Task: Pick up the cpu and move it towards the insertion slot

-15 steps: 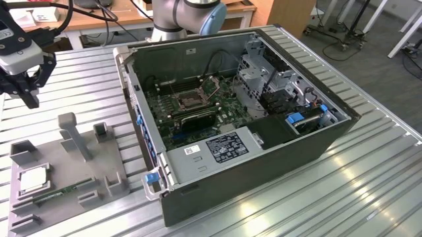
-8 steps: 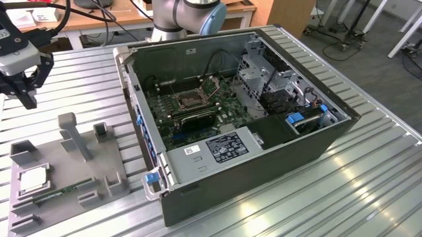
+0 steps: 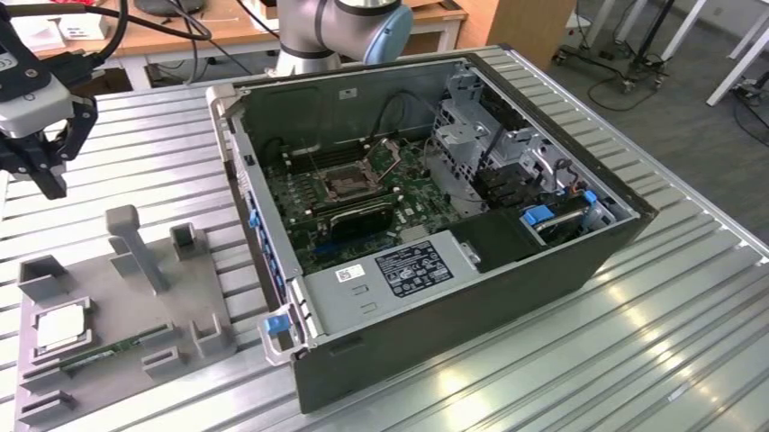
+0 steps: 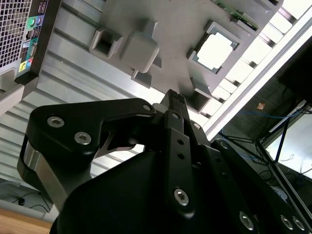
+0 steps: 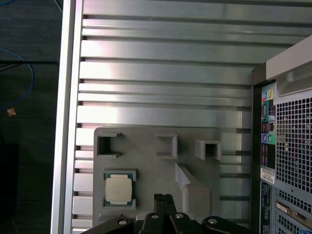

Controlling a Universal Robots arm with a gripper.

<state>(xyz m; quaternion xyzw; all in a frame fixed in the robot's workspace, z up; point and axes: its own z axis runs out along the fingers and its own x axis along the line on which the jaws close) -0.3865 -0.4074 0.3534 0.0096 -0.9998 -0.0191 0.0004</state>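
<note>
The cpu (image 3: 60,328) is a silvery square chip lying flat in a pocket of the grey holder plate (image 3: 168,297), at the exterior view's left. Both wrist views show the cpu (image 5: 119,190) (image 4: 214,51) in its pocket. My gripper (image 3: 54,184) hangs above the plate, well clear of the chip. Its black fingers (image 5: 163,199) are pressed together with nothing between them, and the fingertips (image 4: 175,96) point down at the plate. The insertion slot (image 3: 348,184) is the silver-framed square socket on the green board inside the open computer case.
The open computer case (image 3: 481,270) lies on the ribbed metal table (image 3: 673,342), its rear panel (image 5: 287,146) near the holder plate. A green memory stick (image 3: 114,349) lies in the plate, and grey posts (image 3: 132,243) stand on it. The table edge (image 5: 66,122) runs beside the plate.
</note>
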